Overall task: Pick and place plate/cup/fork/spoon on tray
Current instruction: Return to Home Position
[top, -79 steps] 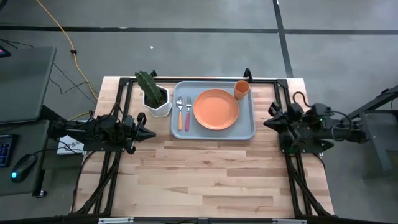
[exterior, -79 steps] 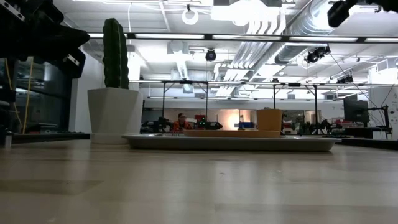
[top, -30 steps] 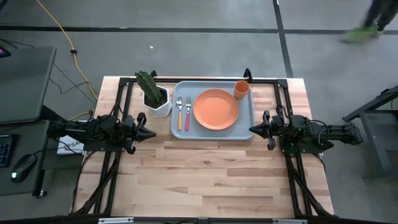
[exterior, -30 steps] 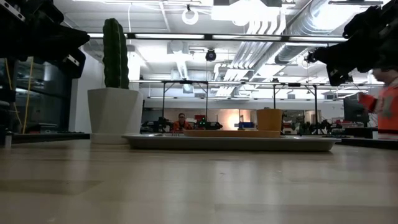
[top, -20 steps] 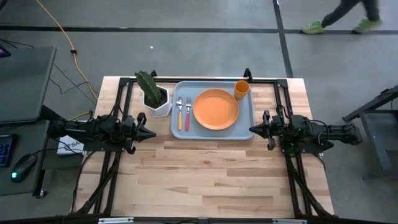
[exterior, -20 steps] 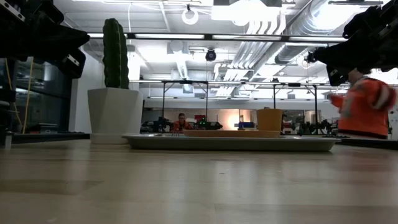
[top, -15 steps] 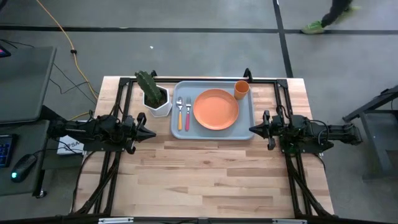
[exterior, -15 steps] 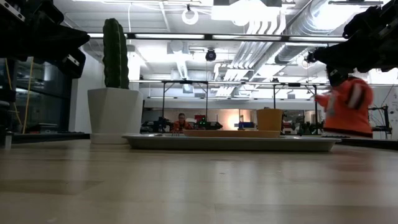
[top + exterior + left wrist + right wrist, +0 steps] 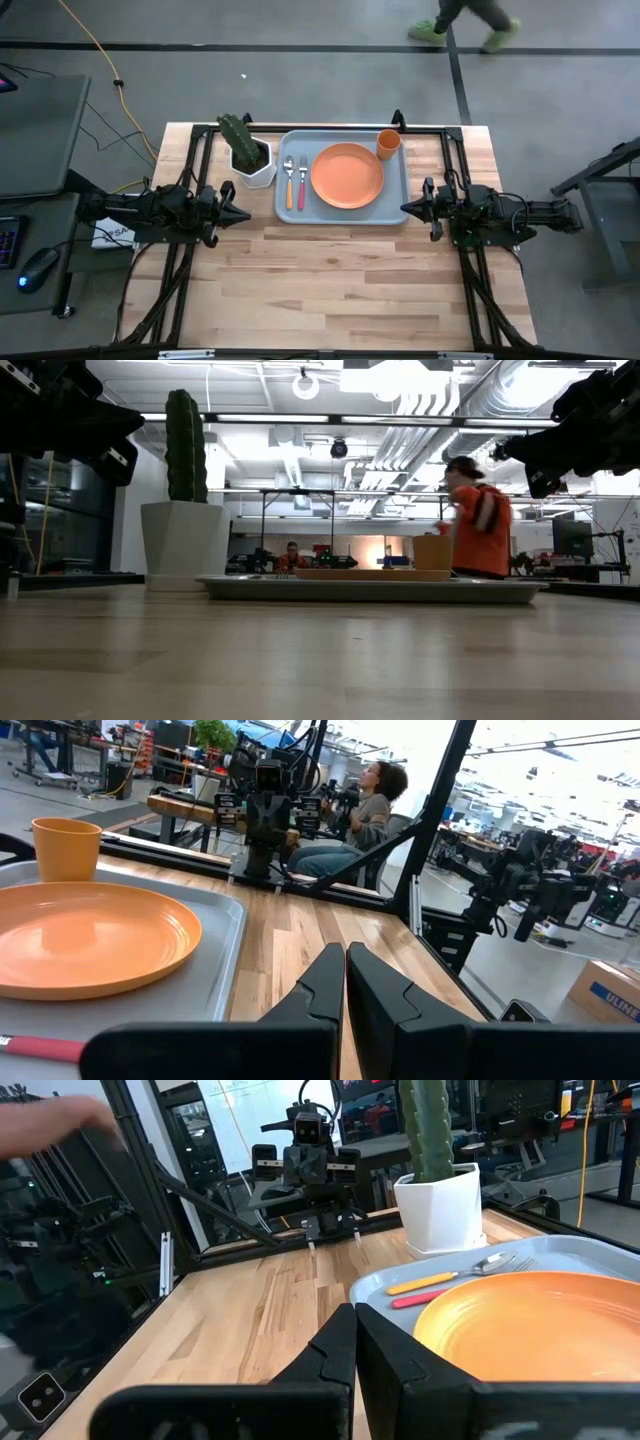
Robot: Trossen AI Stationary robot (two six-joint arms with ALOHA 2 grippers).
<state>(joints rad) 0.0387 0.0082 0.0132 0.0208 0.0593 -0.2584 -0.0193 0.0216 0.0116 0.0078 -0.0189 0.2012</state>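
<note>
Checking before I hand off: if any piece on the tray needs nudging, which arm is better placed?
All four pieces already lie on the tray. For the spoon or fork, the left gripper; for the plate or cup, the right gripper. Both are shut, empty, beside the tray.

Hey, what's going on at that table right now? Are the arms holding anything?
Left gripper and right gripper shut, empty, either side of tray. Plate, cup, fork, spoon all on tray. Nothing in the way.
</note>
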